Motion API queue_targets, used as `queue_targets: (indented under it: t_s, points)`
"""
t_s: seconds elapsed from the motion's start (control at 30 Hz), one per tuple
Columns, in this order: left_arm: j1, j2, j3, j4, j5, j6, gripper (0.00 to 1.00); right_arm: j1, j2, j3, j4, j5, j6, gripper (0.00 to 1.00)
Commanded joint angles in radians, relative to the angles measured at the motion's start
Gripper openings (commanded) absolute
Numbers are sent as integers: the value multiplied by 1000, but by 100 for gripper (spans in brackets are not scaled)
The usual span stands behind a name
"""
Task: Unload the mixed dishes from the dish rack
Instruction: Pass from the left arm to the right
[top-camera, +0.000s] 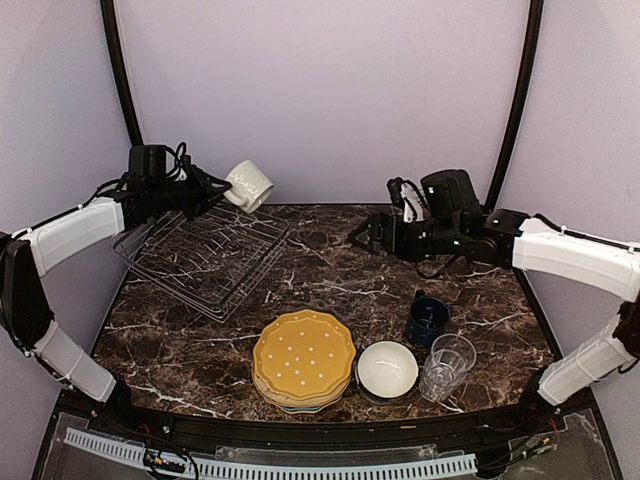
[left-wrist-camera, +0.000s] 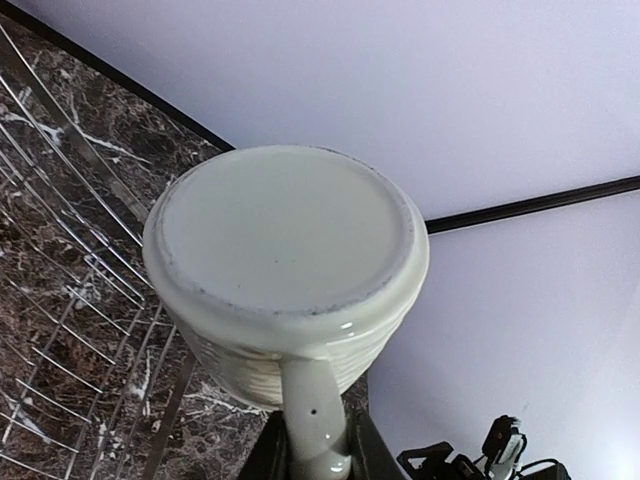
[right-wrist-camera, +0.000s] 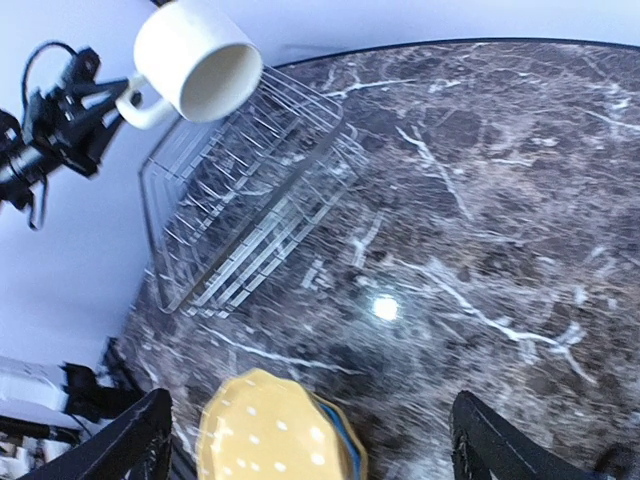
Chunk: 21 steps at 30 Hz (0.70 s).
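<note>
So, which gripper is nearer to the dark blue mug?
Right. The right gripper hangs open above the table beyond the dark blue mug. The left gripper holds the cream mug above the dish rack corner, far left.

Top external view: fixed above and behind my arm bases, facing forward and down. It is wide and takes in the whole surface (top-camera: 200, 350) up to the back wall (top-camera: 330, 90).

Left wrist view: mounted just behind my left pincer (left-wrist-camera: 315, 455), looking out along its fingers. It is very near: the underside of the cream mug (left-wrist-camera: 285, 235) clamped there fills the frame, with the dish rack (left-wrist-camera: 70, 300) below and left of it.

Right wrist view: behind my right pincer (right-wrist-camera: 315, 445), whose fingers stand wide apart at the bottom corners. It looks down and across the surface from a height, well apart from the left pincer.

All three views share the cream mug and dish rack. The right wrist and top views also share the yellow plate (right-wrist-camera: 265, 430).
</note>
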Motion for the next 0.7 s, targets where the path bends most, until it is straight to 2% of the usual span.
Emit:
queue_targets:
  t_s: [0.0,0.2,0.47,0.67]
  points:
    - [-57,-44,-15,276,98,-88,1,-5,128,63,335,-190,137,98]
    - [-161,-32,-65,332,82,-124,1,-7,297,115,612,-263,322,99]
    - [-261,-24,-148,457,78,-173,1,-35,382,24,983,-257,517,98]
    - [-311,-17,-197,541,78,-206,1,-47,447,-29,1214,-281,639,89]
